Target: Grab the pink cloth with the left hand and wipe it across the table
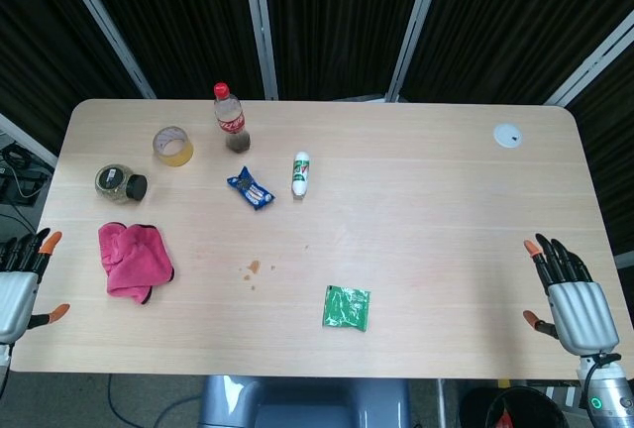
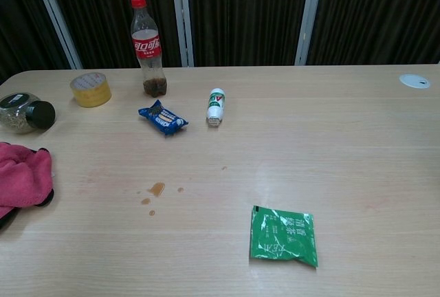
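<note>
Beside left hand (image 1: 17,289): pink cloth (image 1: 132,260), apart.

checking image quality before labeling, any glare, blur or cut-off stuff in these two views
Head view: sharp and evenly lit, shadows short and soft; the left hand is cropped by the frame edge, the right hand shows whole. Chest view: a soft sheen on the table above the green packet, no blur; the pink cloth is cut by the left edge, and neither hand appears.
</note>
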{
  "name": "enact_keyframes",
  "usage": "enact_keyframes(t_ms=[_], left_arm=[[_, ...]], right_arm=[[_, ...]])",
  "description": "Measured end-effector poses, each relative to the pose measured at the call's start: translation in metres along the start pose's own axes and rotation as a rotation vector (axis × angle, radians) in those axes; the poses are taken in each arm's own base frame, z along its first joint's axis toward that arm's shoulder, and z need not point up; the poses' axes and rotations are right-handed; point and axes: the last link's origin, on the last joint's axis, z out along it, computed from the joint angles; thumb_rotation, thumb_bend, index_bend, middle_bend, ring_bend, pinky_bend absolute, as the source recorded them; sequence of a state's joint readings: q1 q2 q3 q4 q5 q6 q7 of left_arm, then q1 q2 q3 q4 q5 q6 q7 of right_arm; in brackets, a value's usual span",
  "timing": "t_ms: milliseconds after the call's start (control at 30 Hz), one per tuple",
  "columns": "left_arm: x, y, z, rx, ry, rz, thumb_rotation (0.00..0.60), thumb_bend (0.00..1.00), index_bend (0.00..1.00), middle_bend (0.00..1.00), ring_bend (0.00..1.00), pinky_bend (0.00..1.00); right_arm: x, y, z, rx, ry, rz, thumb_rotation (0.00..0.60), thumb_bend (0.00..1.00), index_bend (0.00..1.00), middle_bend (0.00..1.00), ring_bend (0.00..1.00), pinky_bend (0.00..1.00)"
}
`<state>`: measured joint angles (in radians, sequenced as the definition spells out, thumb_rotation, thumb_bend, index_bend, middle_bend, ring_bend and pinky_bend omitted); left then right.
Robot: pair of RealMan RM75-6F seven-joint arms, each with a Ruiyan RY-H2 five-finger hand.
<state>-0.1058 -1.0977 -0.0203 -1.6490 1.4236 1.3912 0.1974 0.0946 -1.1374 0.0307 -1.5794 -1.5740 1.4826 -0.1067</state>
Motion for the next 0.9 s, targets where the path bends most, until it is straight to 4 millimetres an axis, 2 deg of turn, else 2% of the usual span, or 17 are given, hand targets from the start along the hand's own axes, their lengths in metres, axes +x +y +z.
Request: enact_keyframes(t_ms=[300,633,900], left_arm=[[-0.01,0.004,0.015,0.04,-0.073,0.049,0.6,0.0,0.0,0.0,0.0,0.0],[-0.034,0.019,0.048,0.047,-0.197,0.156,0.6,0.0,0.0,0.0,0.0,0.0],[-0.049,0.023,0.068,0.06,-0.255,0.234,0.6,0.0,0.0,0.0,0.0,0.0]], right_arm=[[0.0,-0.001,-0.001,0.004,-0.001,0.015,0.6,0.0,0.0,0.0,0.0,0.15],[-0.001,-0.004,-0.001,0.01,-0.007,0.02,0.6,0.0,0.0,0.0,0.0,0.15],[-0.001,-0.004,-0.001,0.008,-0.008,0.026,0.6,0.0,0.0,0.0,0.0,0.15]])
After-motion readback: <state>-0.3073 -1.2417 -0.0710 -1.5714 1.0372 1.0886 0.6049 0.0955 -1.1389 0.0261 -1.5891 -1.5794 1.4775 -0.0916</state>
